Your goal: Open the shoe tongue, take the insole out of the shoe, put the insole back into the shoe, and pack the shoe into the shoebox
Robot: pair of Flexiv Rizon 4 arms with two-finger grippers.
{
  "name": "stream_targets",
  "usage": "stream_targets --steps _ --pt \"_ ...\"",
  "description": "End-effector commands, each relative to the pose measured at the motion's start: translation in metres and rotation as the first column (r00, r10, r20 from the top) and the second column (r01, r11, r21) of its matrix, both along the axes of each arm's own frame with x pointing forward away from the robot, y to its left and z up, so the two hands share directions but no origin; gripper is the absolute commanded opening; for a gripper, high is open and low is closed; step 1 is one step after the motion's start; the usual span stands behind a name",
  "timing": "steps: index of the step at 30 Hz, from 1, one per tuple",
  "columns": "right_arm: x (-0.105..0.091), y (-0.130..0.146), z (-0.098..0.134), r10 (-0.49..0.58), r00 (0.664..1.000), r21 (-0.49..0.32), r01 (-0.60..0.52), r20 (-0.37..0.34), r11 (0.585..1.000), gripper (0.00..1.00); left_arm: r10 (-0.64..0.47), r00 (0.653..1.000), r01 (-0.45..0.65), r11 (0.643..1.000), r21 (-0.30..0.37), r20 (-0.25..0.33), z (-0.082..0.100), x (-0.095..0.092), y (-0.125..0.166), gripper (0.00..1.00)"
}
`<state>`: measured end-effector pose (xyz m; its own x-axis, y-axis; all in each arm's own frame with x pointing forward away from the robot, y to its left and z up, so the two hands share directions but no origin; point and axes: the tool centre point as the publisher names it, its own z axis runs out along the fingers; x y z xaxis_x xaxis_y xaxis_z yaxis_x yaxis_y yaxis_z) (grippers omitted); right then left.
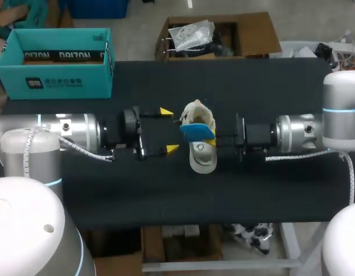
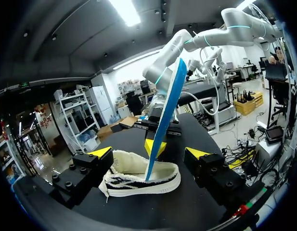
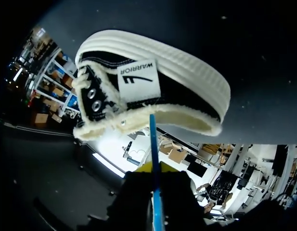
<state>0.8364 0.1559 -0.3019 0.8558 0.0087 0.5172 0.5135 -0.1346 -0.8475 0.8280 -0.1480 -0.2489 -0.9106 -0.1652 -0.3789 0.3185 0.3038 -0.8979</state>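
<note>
Left wrist view: right gripper (image 2: 155, 144) is pinching insole (image 2: 166, 110) upright at shoe (image 2: 138, 180), left gripper (image 1: 169, 130) gaping empty; I'm fearing insole buckling, unheld shoe sliding.

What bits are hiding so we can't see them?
Left wrist view: the insole's bottom end, hidden behind the shoe's side.
Head view: part of the shoebox's floor, behind its near wall.
Right wrist view: the right gripper's fingertips, dark and partly behind the insole's edge.
</note>
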Motion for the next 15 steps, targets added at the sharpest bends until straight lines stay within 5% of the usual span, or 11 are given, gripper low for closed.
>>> stream_targets --steps 1,4,8,10,15 --pt "0.000 0.003 0.004 0.002 1.000 -0.016 -0.002 0.000 1.000 0.00 -0.002 0.997 0.000 1.000 0.024 0.071 -0.009 0.007 -0.009 1.00" --pt "0.001 0.003 0.002 0.003 1.000 -0.014 -0.003 0.009 1.000 0.00 -0.012 0.993 0.007 0.999 0.044 0.116 -0.013 0.013 -0.013 1.00" --pt "0.001 0.004 -0.002 0.004 1.000 -0.007 -0.004 0.019 1.000 0.00 -0.033 0.992 0.028 0.998 0.049 0.121 -0.019 0.021 -0.019 0.73" --pt "0.001 0.005 -0.005 0.004 1.000 -0.003 -0.004 0.021 1.000 0.00 -0.044 0.992 0.039 0.998 0.046 0.115 -0.023 0.026 -0.022 0.50" --pt "0.001 0.004 -0.010 -0.003 0.999 0.002 0.003 0.035 1.000 0.00 -0.097 0.991 0.092 0.995 0.048 0.095 -0.031 0.033 -0.029 0.49"
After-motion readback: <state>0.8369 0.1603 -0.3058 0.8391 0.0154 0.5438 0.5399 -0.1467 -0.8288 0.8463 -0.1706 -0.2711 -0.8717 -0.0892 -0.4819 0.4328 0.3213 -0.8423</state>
